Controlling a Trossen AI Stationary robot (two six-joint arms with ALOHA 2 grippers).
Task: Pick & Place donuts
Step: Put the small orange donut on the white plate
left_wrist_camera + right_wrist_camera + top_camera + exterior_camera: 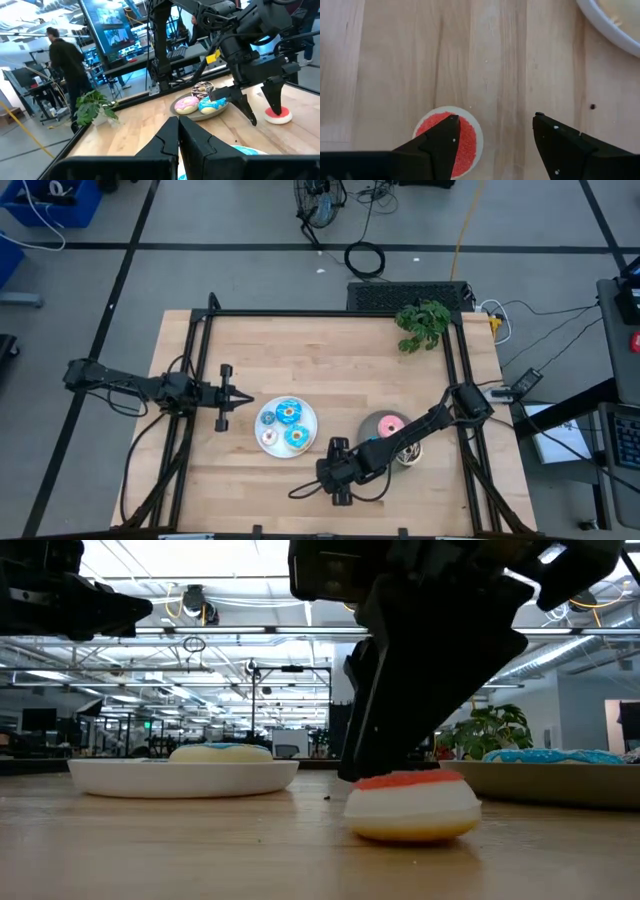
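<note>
1. High view: the right claw [338, 473] hangs low over the near middle of the counter [330, 350], just near of the white plate [287, 427], with its fingers spread apart.
2. The small red-topped donut [451, 141] lies flat on bare wood directly under that claw. One fingertip [451, 126] sits over its red top and the other stands clear to the side, so the claw is off-centre and grips nothing yet. My guess is that it needs to shift sideways before closing.
3. The white plate already carries blue-iced donuts [292, 413], which suggests it is the drop-off spot.
4. The grey plate [372, 423], to the right under the right arm, holds a pink donut [185, 104], a blue one and a sprinkled one, probably the supply.
5. The left claw [222, 396] waits at the left, just beside the white plate, fingers pressed together and empty, out of the way of the working arm.
</note>
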